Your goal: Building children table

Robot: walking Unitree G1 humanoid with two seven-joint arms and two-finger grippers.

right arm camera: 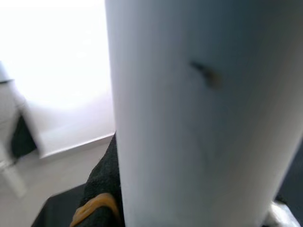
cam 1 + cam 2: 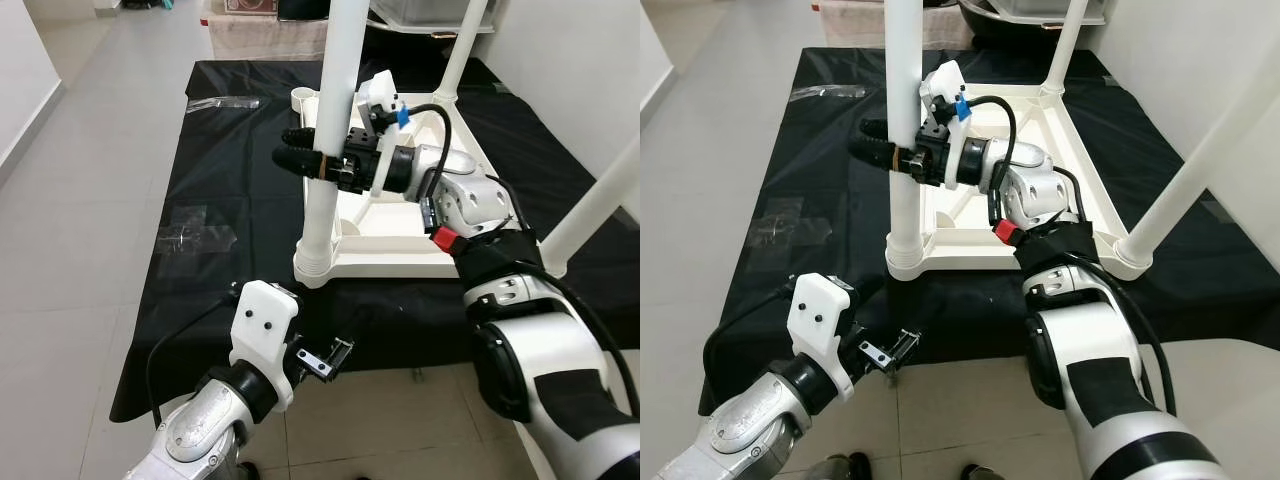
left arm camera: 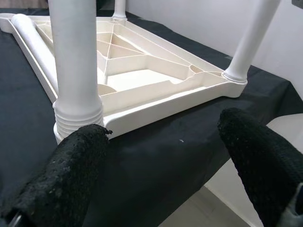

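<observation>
A white plastic children's table (image 2: 400,268) lies upside down on a black cloth (image 2: 230,180). Three legs stand up from its corners: the near-left leg (image 2: 330,140), a far leg (image 2: 462,50) and a right leg (image 2: 590,205). My right gripper (image 2: 300,158) is shut on the near-left leg about halfway up; up close that leg (image 1: 199,109) has a black finger (image 1: 102,189) beside it. Another white tube (image 3: 33,47) lies along the table's rim. My left gripper (image 3: 161,165) hangs open and holds nothing, low at the cloth's front edge, short of the near-left corner (image 3: 78,118).
The cloth covers a work table on a grey tiled floor (image 2: 80,200). Clear plastic wrappers (image 2: 190,235) lie on the cloth to the left, with another (image 2: 225,102) farther back. A white wall runs along the right, and boxes stand beyond the cloth's far end.
</observation>
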